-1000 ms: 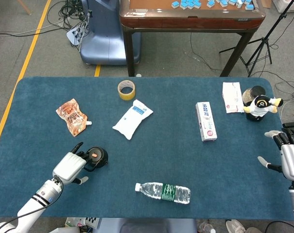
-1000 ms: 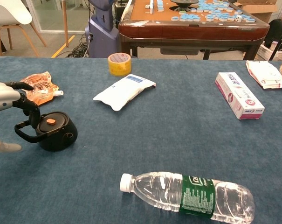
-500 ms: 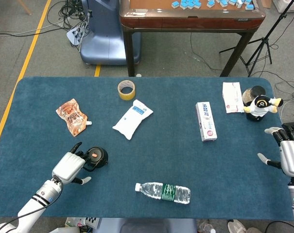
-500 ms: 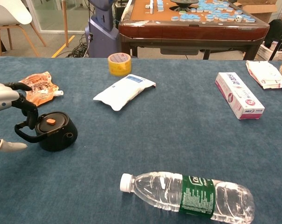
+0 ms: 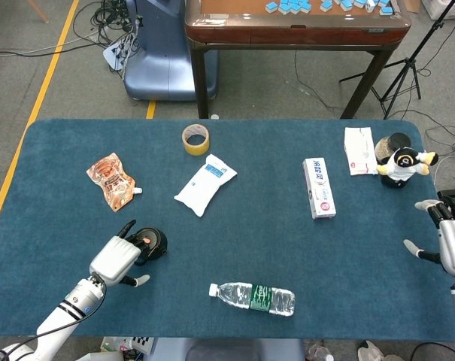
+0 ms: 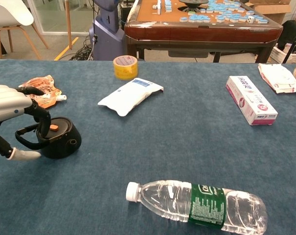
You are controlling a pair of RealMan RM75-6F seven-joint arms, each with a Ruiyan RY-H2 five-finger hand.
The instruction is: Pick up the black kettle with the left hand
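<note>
While the black kettle (image 5: 150, 243) sits near the front-left of the blue table (image 5: 265, 248) in the head view, the left hand (image 5: 116, 260) lies just on its near-left side, fingers reaching over it; whether they grip is unclear from above. The right hand (image 5: 451, 242) hangs open, empty, at the far right edge, well apart.

Seen from the chest view, the kettle's handle (image 6: 28, 138) juts left toward the left hand, whose dark fingers (image 6: 39, 113) curl down over it, thumb below, not clearly closed.
</note>
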